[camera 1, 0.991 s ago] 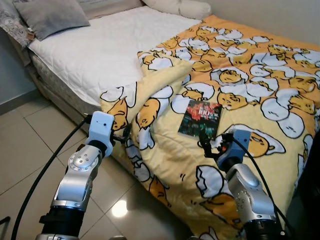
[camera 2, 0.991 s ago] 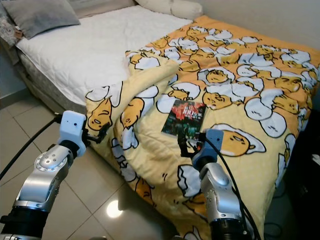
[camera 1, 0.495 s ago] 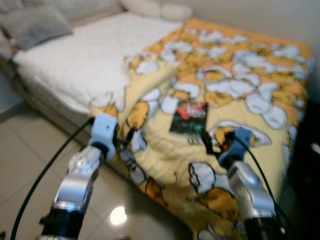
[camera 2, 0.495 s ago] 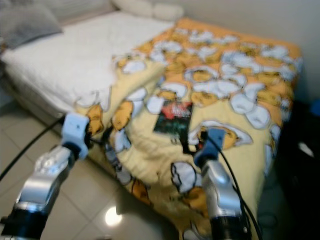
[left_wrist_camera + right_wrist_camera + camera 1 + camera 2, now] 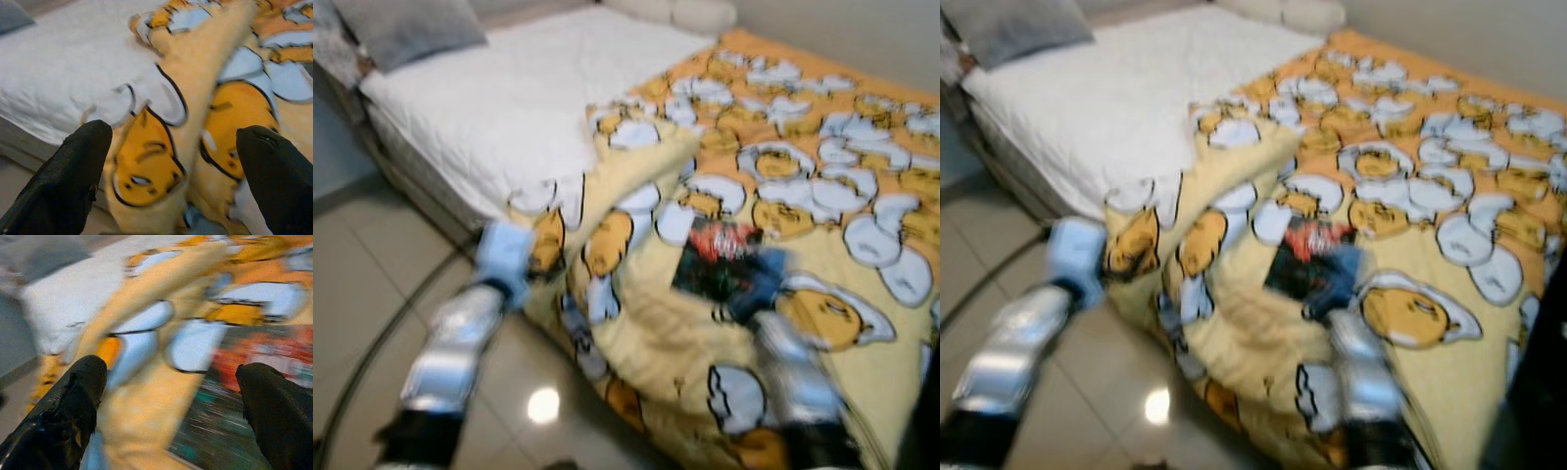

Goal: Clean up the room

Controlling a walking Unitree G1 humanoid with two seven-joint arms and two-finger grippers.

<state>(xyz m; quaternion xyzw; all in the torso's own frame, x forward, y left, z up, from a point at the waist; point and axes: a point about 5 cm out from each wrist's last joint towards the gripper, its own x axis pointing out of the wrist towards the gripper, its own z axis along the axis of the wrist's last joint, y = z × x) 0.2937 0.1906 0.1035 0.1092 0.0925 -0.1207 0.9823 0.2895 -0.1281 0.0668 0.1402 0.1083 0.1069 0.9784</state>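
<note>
— Where's your book [image 5: 717, 261]?
— On the blanket [image 5: 822, 196], just ahead of your right end effector [image 5: 168, 396], whose fingers are spread wide, empty, probably lining up a grasp.
— And the left?
— Your left end effector [image 5: 171, 166] is also wide, facing the blanket's folded edge at the bed [image 5: 489, 108] side.

A bedroom with a low bed [image 5: 499, 108] against a pale wall [image 5: 862, 29].
Glossy beige floor tiles [image 5: 372, 294] reflected a ceiling light; a grey pillow [image 5: 406, 27] lay at the head.
</note>
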